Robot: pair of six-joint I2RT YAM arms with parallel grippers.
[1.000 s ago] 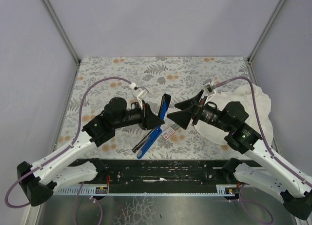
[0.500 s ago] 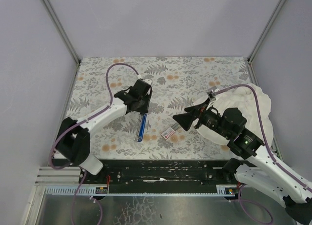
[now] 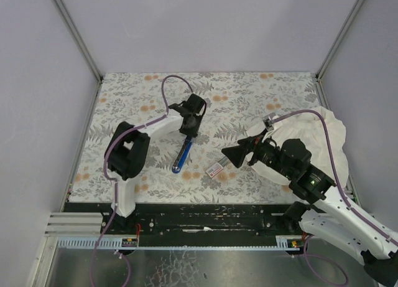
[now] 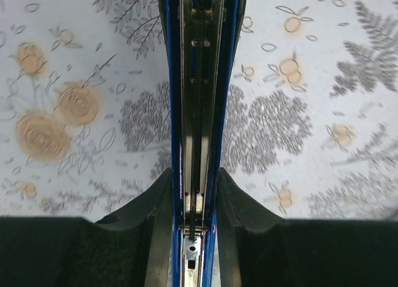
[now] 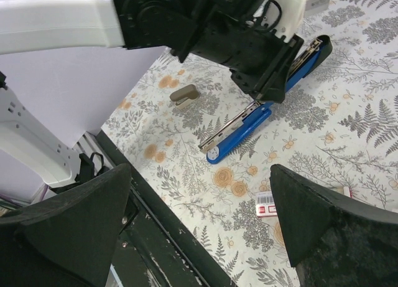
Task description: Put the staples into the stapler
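The stapler (image 3: 183, 155) lies a little left of the middle of the top view, on the flowered desk (image 3: 124, 100), and it is opened out. In the left wrist view its metal channel (image 4: 196, 112) runs up the centre of the frame with a spring inside, and I see no strip of staples in it. The left fingers (image 4: 236, 206) are closed narrowly on the blue sides of the stapler.

The staples box (image 3: 215, 170), white with a pink-red label, lies on the desk to the lower right of the stapler, apart from it. A small brown-grey tool (image 5: 185, 95) sits in the upper left of the right wrist view, beyond the stapler. The right fingers (image 5: 74, 225) are spread wide and hold nothing, near the box. A white cloth (image 3: 326, 134) lies behind them at the right.

I judge that the opening is done. Taking the staples and laying them in the channel is left, and then closing the stapler.
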